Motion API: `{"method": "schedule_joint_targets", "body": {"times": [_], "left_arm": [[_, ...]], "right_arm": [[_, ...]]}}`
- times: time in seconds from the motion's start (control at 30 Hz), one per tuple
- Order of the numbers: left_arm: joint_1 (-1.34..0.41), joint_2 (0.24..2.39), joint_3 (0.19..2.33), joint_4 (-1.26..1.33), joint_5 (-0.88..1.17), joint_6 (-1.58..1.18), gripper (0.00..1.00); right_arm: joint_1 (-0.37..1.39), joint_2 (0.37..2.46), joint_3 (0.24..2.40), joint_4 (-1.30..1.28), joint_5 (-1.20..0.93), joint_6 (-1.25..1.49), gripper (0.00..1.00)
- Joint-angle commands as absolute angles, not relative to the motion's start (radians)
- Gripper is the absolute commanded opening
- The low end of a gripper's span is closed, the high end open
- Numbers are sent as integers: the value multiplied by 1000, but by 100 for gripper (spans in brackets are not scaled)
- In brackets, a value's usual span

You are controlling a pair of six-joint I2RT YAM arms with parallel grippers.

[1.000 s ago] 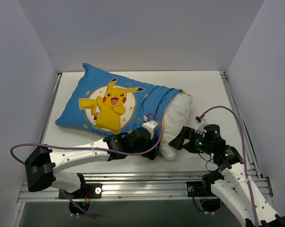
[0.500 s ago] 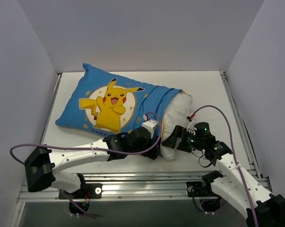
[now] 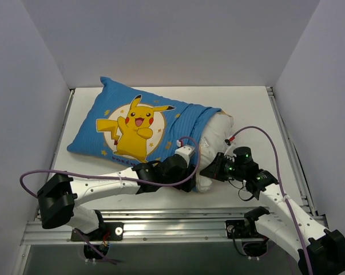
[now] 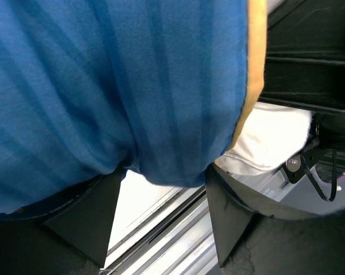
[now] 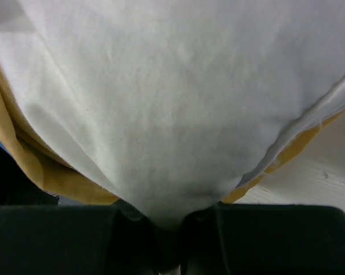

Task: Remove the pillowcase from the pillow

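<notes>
Right wrist view first: the right claw [image 5: 169, 220] is pinched tight on the near corner of the white pillow [image 5: 172, 114], a nub of cloth squeezed between its two fingers, with the yellow lining of the pillowcase [image 5: 52, 172] lying just behind on either side. From above, the pillow pokes out of the open right end of the case, and the rest of it sits inside, lying across the worktop [image 3: 246, 109]. The left claw [image 4: 166, 206] stands apart around a hanging fold of the blue cloth at the case's mouth. The fold fills the gap, but to my eye it isn't pinched yet. I'd say the step in hand is getting two opposed grips. The left one should close on the blue hem alone, with lining but no white stuffing in the bite. Then it should draw the case further over the pillow while the right holds the pillow corner firm. A slow, straight pull along the pillow's length would suit, since the plump filling looks likely to bunch and drag.
</notes>
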State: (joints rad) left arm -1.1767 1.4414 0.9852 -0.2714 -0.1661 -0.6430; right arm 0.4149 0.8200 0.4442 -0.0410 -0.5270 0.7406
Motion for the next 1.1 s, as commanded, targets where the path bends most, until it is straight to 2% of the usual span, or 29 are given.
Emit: {"method": "schedule_joint_targets", "body": {"times": [0.0,0.1,0.13,0.23,0.27,0.33,0.47,0.6,0.73,0.9,1.07], "left_arm": [[-1181,1466,1043,-207,-184,-653,67],[-1181,1483,1046,-199,-181,-660,53],[-1181,1489,1046,-196,-181,-660,40],[-1181,1493,1046,-206,-192,-667,17],[-1181,1491,1045,-210,-198,-669,4],[-1181,1483,1039,-235,-238,-672,2],[-1180,1462,1008,-351,-379,-699,2],[-1158,1414,919,-492,-550,-848,2],[-1071,1338,803,-599,-646,-951,2],[-937,1253,724,-643,-670,-1023,2],[-890,1221,706,-510,-583,-933,2]], "right_arm": [[426,816,514,-41,-523,744,0],[433,808,543,-60,-519,746,0],[434,807,561,-66,-515,744,0],[434,798,597,-97,-508,739,0],[436,796,621,-110,-505,738,0],[436,790,655,-129,-508,733,0],[425,770,858,-265,-462,703,0],[405,831,1264,-434,-411,632,0],[405,887,1512,-578,-364,569,0],[405,894,1553,-627,-484,535,0],[405,835,1329,-653,-721,457,0]]}}
